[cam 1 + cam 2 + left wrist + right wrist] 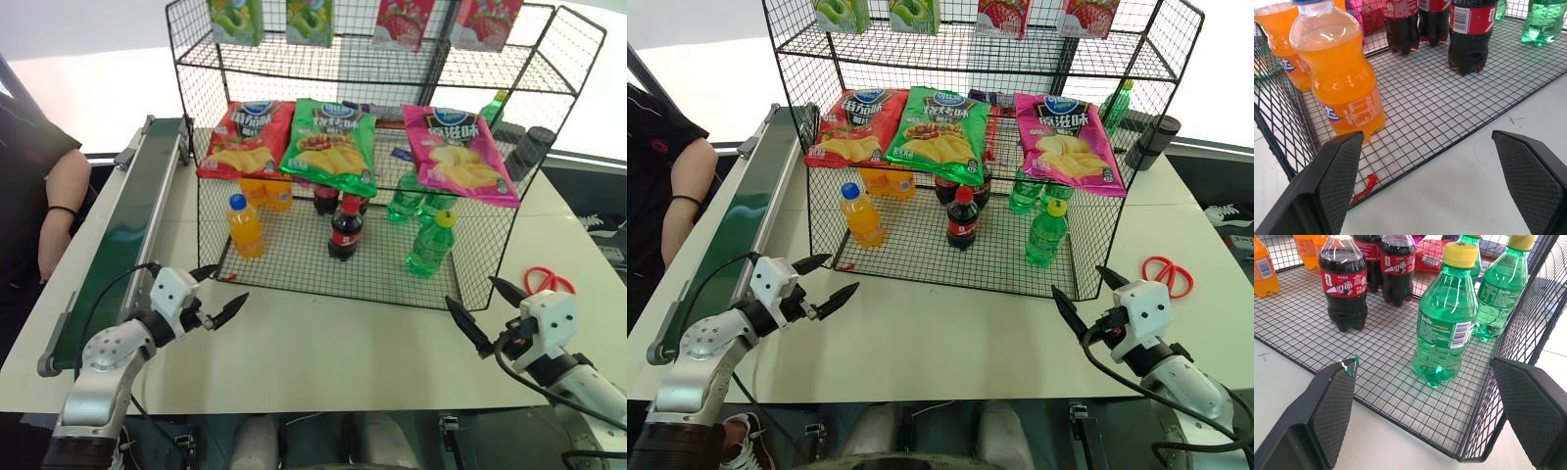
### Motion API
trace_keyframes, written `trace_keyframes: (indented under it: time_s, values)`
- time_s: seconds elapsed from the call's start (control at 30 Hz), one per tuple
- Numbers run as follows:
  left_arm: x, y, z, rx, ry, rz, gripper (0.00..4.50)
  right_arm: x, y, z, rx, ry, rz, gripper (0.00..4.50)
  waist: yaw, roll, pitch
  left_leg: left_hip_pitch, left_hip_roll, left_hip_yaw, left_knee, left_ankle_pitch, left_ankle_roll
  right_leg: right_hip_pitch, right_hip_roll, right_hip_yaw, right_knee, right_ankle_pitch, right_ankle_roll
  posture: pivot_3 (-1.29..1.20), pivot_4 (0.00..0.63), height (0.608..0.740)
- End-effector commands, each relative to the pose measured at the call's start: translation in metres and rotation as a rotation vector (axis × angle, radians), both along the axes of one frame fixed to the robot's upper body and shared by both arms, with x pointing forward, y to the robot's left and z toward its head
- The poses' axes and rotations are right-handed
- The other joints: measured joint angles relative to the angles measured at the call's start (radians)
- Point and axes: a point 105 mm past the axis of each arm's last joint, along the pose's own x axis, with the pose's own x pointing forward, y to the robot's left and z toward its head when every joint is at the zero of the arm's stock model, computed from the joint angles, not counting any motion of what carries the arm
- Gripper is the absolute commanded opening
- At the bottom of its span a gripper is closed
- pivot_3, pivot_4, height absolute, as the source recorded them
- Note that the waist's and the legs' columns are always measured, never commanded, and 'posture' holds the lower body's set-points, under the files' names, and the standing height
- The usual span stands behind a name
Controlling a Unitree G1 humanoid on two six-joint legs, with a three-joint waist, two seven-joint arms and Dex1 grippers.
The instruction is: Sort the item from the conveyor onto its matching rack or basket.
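Far left: a person's arm point(54, 211) beside the conveyor point(122, 230), whose green belt runs near to far along the left edge of the worktop point(323, 338).

My left claw point(217, 291) hovers over the near left worktop, just in front of the basket's left corner, fingers spread wide and grasping nothing.

Basket point(294, 279), lowest tier of the wire rack, sits centre. Inside it, left to right: an orange bottle point(244, 226) with blue cap standing near the front left, more orange ones behind; a dark cola bottle point(344, 228) with red cap in the middle, others behind it; the green soda bottle point(431, 245) with yellow cap upright near the front right, more green bottles behind it. Small red scrap point(1365, 187) lies at the basket's front edge near the orange bottle.

Shelf above carries three chip bags: red point(245, 139), green point(330, 144), pink point(458, 153).

My right claw point(481, 305) hovers off the basket's near right corner, fingers released wide, empty. Red scissors point(545, 281) lie on the worktop just beyond it.
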Motion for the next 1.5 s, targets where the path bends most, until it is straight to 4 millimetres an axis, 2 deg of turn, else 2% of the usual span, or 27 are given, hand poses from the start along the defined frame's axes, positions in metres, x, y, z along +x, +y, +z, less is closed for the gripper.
trace_keyframes:
  time_s: [0.03,1.5]
  values:
    - [-0.001,0.006,0.010,-0.007,-0.028,0.014,4.50,0.001,0.003,0.012,-0.004,-0.056,0.013,4.47,0.000,0.000,0.000,0.000,0.000,0.000,0.000,0.000,0.000,0.000,0.000,0.000,0.000,0.000,0.000,0.00,0.150,0.740]
    - [0.002,0.013,0.007,0.015,-0.060,0.106,4.50,0.013,0.014,0.015,-0.020,-0.064,0.048,4.47,0.000,0.000,0.000,0.000,0.000,0.000,0.000,0.000,0.000,0.000,0.000,0.000,0.000,0.000,0.000,0.00,0.150,0.740]
